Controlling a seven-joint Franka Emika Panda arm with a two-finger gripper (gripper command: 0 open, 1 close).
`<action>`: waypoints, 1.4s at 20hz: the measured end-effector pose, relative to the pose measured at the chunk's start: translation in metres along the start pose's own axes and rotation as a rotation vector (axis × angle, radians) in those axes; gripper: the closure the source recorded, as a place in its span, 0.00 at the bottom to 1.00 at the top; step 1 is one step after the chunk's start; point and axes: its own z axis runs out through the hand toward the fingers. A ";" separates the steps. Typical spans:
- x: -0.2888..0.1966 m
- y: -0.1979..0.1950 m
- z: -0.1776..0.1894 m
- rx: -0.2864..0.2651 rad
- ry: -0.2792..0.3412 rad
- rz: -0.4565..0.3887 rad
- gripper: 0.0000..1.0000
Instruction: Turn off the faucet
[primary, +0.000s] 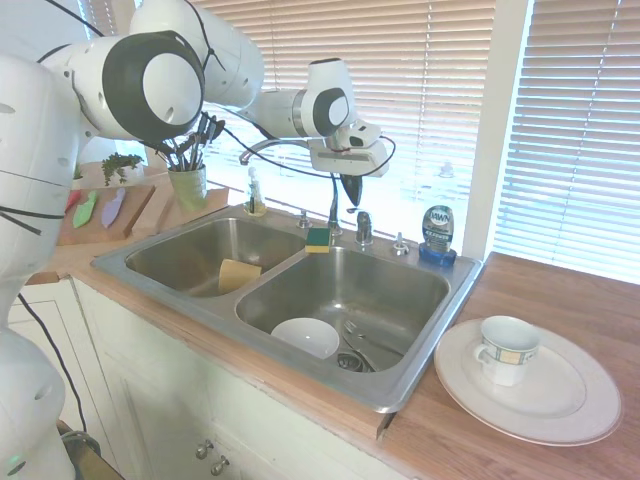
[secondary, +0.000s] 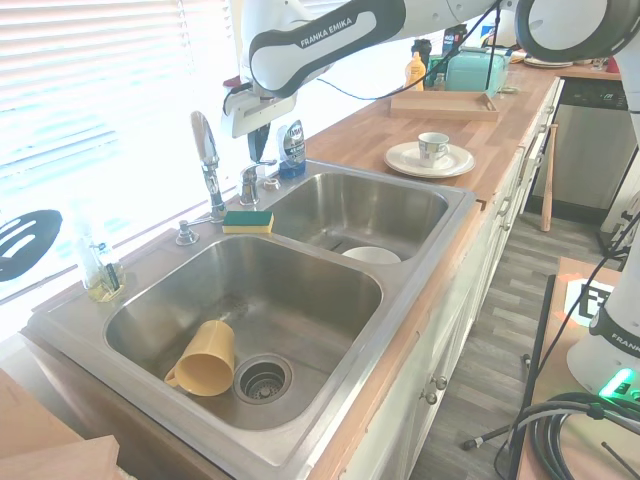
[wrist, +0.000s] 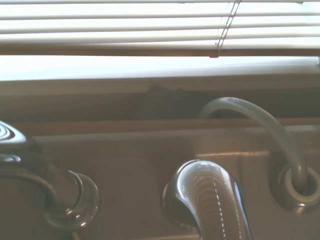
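Note:
The faucet (primary: 268, 146) is a chrome gooseneck spout arching over the sink's divider, also seen from the other side as faucet (secondary: 205, 150). Its short upright lever handle (primary: 364, 228) stands just right of the spout base, and shows again as the handle (secondary: 249, 183) and close up as the handle (wrist: 207, 200). My gripper (primary: 351, 200) hangs pointing down a little above the handle without touching it, its dark fingers together and shut on nothing; it is also in the second exterior view (secondary: 257, 145). I see no water stream.
A blue dish-soap bottle (primary: 437, 235) and a low chrome cap (primary: 400, 243) stand right of the handle. A sponge (primary: 319, 239) lies by the spout base. The basins hold a yellow cup (primary: 238, 273) and a white bowl (primary: 306, 337). A plate (primary: 560, 410) bearing a mug (primary: 507, 350) sits on the right counter.

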 end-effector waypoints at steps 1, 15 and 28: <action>0.000 0.000 -0.001 -0.003 -0.006 0.002 1.00; -0.047 0.031 -0.020 -0.169 -0.173 0.009 1.00; -0.167 0.134 -0.050 -0.203 -0.237 0.074 1.00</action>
